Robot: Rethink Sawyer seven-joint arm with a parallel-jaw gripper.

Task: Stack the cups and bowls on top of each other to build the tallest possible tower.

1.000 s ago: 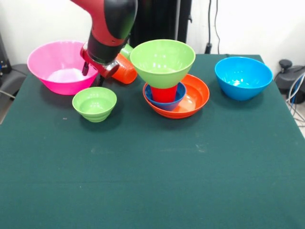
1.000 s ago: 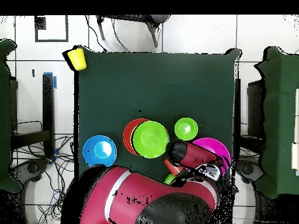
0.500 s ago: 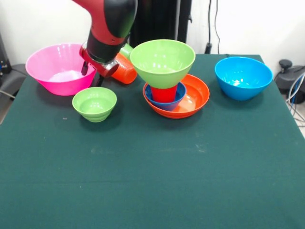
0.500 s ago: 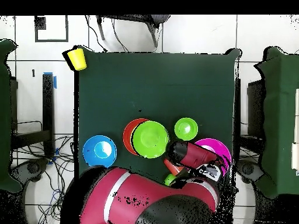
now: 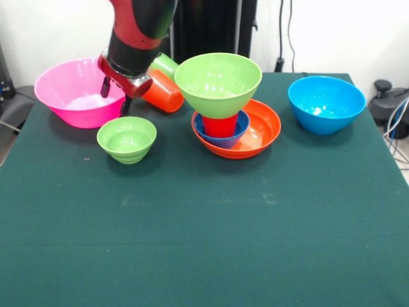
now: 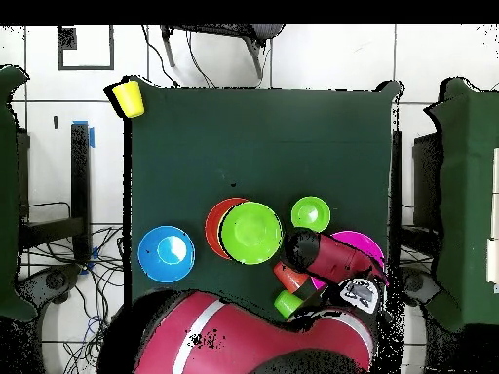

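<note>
The tower [image 5: 220, 102] stands mid-table: the wide orange bowl [image 5: 263, 128], the small dark blue bowl [image 5: 225, 137], the red cup [image 5: 220, 126] and the large green bowl [image 5: 218, 80] on top. My gripper [image 5: 115, 101] straddles the right rim of the huge pink bowl [image 5: 70, 89], one finger inside and one outside, fully open. The small green bowl [image 5: 126, 139] sits just in front. The orange cup [image 5: 160, 93] lies on its side, with the light green cup [image 5: 165, 64] behind it. The yellow cup [image 6: 128, 96] sits at a far table corner in the overhead view.
The large blue bowl [image 5: 326, 103] stands alone at the right in the front view. The arm [image 6: 322, 255] covers part of the pink bowl [image 6: 359, 242] from above. Cables and chair bases lie beyond the table edges.
My gripper has moved up and to the left, and the pink bowl's rim has shifted slightly left with it. The tower and the other bowls have not moved.
</note>
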